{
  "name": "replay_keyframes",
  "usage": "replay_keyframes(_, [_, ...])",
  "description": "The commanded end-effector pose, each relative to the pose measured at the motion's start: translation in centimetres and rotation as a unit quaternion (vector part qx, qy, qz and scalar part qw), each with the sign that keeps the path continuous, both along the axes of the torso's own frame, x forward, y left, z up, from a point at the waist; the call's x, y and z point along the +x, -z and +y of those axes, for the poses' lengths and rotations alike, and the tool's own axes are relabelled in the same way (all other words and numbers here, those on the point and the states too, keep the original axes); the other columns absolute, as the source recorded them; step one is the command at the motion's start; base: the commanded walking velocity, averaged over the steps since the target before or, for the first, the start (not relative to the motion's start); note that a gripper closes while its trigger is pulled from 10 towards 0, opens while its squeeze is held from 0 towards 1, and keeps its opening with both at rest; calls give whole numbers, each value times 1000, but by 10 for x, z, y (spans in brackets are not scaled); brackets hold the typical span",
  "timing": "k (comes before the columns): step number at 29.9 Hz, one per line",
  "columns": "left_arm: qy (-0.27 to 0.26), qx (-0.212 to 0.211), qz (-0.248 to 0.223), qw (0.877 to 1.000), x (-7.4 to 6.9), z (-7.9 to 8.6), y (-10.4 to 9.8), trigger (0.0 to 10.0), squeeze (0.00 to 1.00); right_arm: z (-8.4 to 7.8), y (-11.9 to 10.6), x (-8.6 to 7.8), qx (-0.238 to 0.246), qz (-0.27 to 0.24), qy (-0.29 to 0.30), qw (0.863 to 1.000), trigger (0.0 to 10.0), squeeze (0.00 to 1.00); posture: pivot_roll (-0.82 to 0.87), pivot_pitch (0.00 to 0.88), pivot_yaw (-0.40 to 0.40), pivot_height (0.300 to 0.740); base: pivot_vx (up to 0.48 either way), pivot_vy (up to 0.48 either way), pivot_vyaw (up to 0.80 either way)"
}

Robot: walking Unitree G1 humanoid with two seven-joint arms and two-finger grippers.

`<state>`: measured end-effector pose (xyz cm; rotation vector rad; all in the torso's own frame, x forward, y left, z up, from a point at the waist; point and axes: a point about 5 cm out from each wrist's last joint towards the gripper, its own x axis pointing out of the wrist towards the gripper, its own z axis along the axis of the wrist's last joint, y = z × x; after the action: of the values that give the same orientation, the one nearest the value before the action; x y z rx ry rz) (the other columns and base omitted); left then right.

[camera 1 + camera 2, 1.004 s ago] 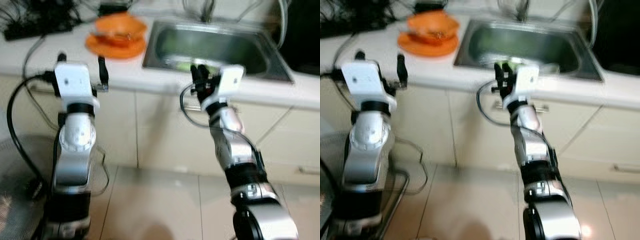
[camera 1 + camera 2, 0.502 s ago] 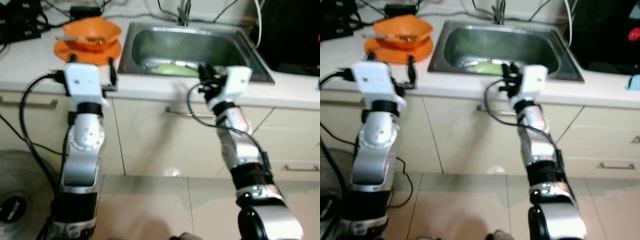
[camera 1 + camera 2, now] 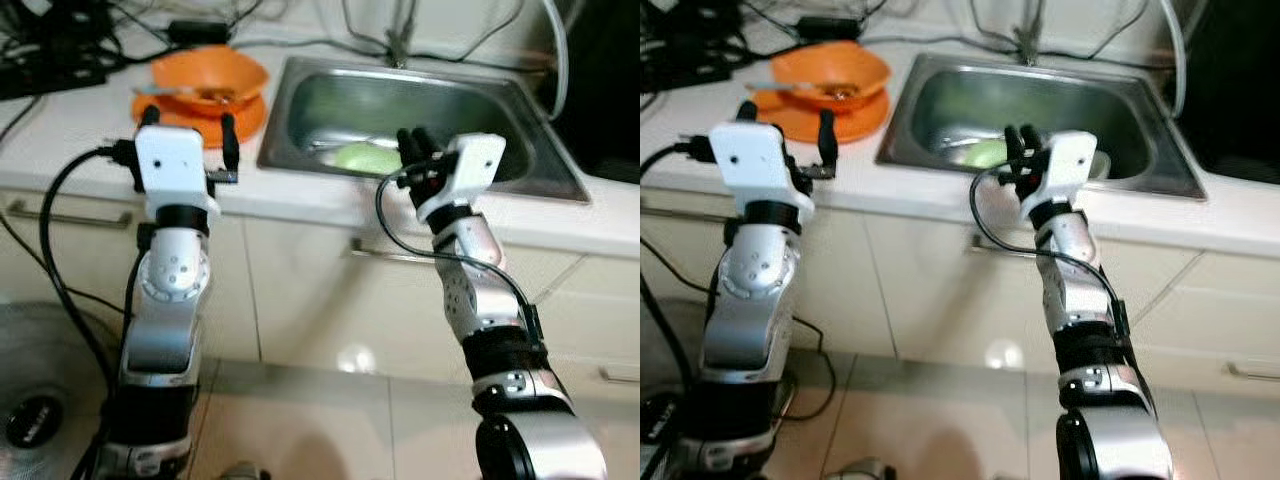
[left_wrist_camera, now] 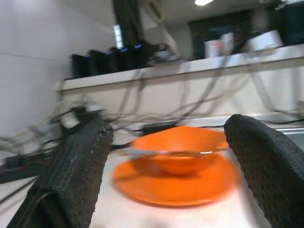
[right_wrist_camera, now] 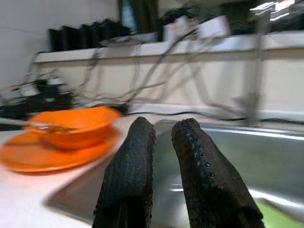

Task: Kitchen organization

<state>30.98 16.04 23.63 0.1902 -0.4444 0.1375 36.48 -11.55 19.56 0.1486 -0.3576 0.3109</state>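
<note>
On the far-left counter, an orange bowl sits on an orange plate, left of the sink; left gripper spread wide before it, right gripper nearly pressed together by the sink's near rim

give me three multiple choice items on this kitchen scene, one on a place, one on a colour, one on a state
1. Where is the green item?
A. in the sink
B. on the plate
C. on the floor

2. What colour is the bowl?
A. blue
B. orange
C. white

3. How is the left end effector?
A. shut on the bowl
B. shut on a cable
C. open, holding nothing

Answers: 1 A, it lies in the steel basin; 2 B, it matches the orange plate under it; 3 C, the left wrist view shows its fingers wide apart before the bowl.
</note>
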Motion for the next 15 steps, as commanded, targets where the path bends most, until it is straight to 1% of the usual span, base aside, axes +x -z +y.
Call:
replay_keyframes(1, [-2,1,2,1000,1,0,-1,10000,0,2,-4,1,-5,-6,-3,1000,10000,0,20,91,-54,740,368,0,0])
replay_keyframes(15, [-3,0,3,1000,0,0,-1,10000,0,1,-3,1,-3,-1,-1,1000,10000,0,22,95,-54,740,372,0,0])
